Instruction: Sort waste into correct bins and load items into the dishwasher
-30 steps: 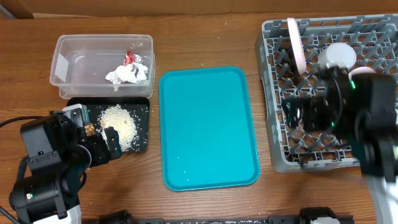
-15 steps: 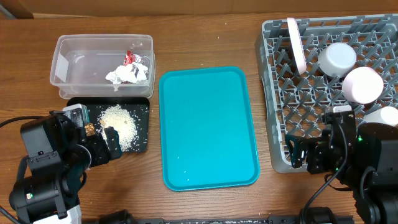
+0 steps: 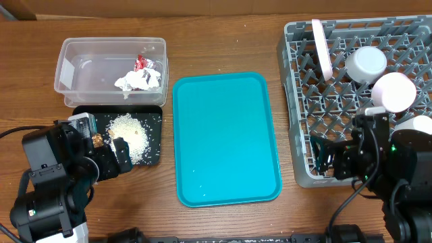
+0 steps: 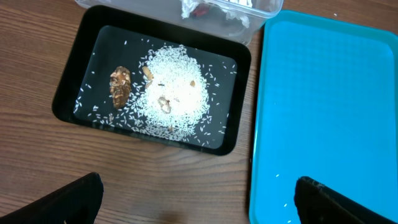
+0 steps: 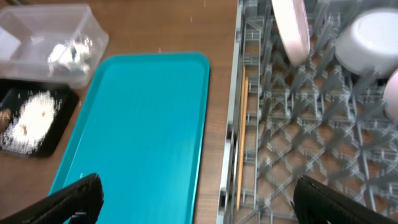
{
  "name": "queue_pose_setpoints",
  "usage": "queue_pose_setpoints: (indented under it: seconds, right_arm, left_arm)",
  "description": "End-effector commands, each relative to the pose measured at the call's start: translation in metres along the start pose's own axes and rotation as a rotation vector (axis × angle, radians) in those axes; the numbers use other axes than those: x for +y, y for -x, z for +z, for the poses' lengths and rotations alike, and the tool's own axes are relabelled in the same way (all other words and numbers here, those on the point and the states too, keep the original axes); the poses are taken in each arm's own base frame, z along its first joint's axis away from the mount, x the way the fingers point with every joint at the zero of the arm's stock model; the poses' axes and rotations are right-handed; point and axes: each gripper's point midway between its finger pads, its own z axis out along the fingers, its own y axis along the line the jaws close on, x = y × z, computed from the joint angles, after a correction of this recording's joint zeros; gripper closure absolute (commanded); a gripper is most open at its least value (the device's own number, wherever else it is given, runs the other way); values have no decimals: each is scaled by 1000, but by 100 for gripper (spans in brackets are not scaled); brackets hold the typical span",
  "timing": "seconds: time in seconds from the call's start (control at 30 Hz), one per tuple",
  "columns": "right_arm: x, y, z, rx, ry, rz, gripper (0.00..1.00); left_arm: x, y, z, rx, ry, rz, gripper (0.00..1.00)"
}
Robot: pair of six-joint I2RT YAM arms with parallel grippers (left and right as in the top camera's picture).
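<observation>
Left end effector hangs over the wood surface, fingers wide apart, nothing in them; right end effector same deal, spread open by the grey rack; rice and brown lump sit in the black tray; napkin and foil wrapper are in the clear tub; chopsticks, pink plate and bowls are in the rack; teal tray sits between.

Bins: two, namely one clear tub and one black tray.
One teal serving tray.
One grey dish rack.
In rack: one pink plate; three bowls, i.e. white bowl, pink bowl, third bowl partly hidden.
Chopsticks: number unclear.
Waste: one napkin, one foil wrapper, one rice heap, one brown lump.
</observation>
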Motion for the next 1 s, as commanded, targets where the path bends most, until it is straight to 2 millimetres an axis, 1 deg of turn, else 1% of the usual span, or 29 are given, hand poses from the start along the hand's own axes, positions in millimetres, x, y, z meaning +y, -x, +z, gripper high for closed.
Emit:
queue_pose_setpoints:
  seconds: [0.0, 0.13, 0.27, 0.3, 0.37, 0.4, 0.67, 0.83, 0.97]
  right_arm:
    - [-7, 4, 11, -65, -22, -18, 0]
    - [-10, 6, 23, -176, -17, -43, 0]
    - [-12, 1, 30, -277, -13, -67, 0]
    - [-13, -2, 32, -300, -16, -71, 0]
    - [-14, -16, 35, -376, -12, -89, 0]
    - [-15, -20, 37, -396, -11, -93, 0]
    - [-18, -42, 48, -546, 0, -128, 0]
    - [-20, -44, 49, -648, -3, -150, 0]
    - [-26, -43, 50, -710, -24, -155, 0]
  left_arm:
    - [-1, 1, -1, -8, -10, -12, 0]
    - [-1, 1, -1, -8, -10, -12, 0]
    - [-1, 1, -1, -8, -10, -12, 0]
    - [-1, 1, -1, -8, -10, -12, 0]
    - [-1, 1, -1, -8, -10, -12, 0]
    - [-1, 1, -1, -8, -10, -12, 0]
    - [-1, 1, -1, -8, -10, -12, 0]
    - [-1, 1, -1, -8, -10, -12, 0]
    - [-1, 1, -1, -8, -10, -12, 0]
